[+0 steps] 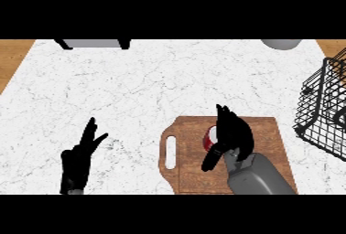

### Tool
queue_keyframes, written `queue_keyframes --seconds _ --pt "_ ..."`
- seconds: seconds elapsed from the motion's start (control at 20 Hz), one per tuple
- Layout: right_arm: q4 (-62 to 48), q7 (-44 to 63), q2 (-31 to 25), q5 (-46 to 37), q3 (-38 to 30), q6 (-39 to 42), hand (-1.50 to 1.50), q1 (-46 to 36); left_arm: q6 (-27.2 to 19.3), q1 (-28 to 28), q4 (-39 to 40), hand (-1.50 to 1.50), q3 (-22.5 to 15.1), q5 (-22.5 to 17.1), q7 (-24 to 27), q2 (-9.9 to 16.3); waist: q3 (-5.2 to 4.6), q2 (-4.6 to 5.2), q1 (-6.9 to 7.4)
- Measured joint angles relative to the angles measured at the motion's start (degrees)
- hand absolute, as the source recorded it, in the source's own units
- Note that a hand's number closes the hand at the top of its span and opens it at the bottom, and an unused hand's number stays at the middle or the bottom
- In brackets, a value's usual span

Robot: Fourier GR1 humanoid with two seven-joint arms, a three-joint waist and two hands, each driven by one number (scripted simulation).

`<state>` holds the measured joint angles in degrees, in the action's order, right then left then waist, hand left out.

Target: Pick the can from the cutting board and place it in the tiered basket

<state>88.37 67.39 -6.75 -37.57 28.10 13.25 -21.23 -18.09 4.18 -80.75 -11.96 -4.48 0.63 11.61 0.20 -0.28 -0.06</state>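
Wooden cutting board (260,132) taken as the landmark, lying on the white marbled counter (148,87) with its handle slot toward the view's left. On the board's left-middle part, just right of that slot: the can (211,137), red-sided with a pale top, mostly hidden and apparently upright, though too covered to say for sure. Over it, the right hand (233,135), reaching in from the board's near edge on a grey forearm, fingers laid across the can's top and far side, thumb pointing down toward the board's near-left part on the can's near side — set either side of the can, plainly to take it from above. Not possible to tell whether the fingers are curled tight on the can or only draped beside it; likewise unclear whether the can rests on the board or is lifted. Well to the right of the board, at the view's right edge: the black wire tiered basket (317,114), pale grey showing inside it, its open side facing the board — a short carry rightward, judging by the layout. Far to the left of the board, near the lower edge: the left hand (78,157), fingers straight and spread upward, resting, holding nothing. Grasp stage, by the look of it; carrying and placing not yet done.
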Motion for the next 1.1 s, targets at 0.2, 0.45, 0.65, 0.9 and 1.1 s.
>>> queue_keyframes --seconds 0.2,0.45,0.65,0.9,1.1 --pt "-1.4 -1.0 1.1 -0.7 -1.1 0.7 -1.5 0.5 0.9 -0.4 0.2 0.0 0.7 -0.3 -0.4 0.4 -0.05 0.05 0.04" --pt "-3.2 -3.0 2.7 -3.9 -1.6 0.5 1.5 1.7 1.5 -1.0 0.7 0.0 1.4 0.0 -0.4 0.2 -0.11 -0.03 0.12" --pt "-4.8 -5.9 3.5 -6.0 -2.7 0.5 1.5 1.7 1.1 0.1 -1.3 0.0 0.7 1.2 -2.0 -0.4 -0.22 -0.15 0.24" --pt "-7.2 -8.4 3.5 -10.8 -1.4 0.8 1.5 0.6 1.9 1.0 -1.4 0.0 1.3 1.4 -1.7 -0.6 -0.3 -0.21 0.27" --pt "-2.4 -15.5 -4.8 -10.8 -3.3 0.2 1.5 6.0 1.2 1.8 -1.3 0.0 2.0 1.7 -1.0 -0.9 -0.14 -0.55 -0.86"
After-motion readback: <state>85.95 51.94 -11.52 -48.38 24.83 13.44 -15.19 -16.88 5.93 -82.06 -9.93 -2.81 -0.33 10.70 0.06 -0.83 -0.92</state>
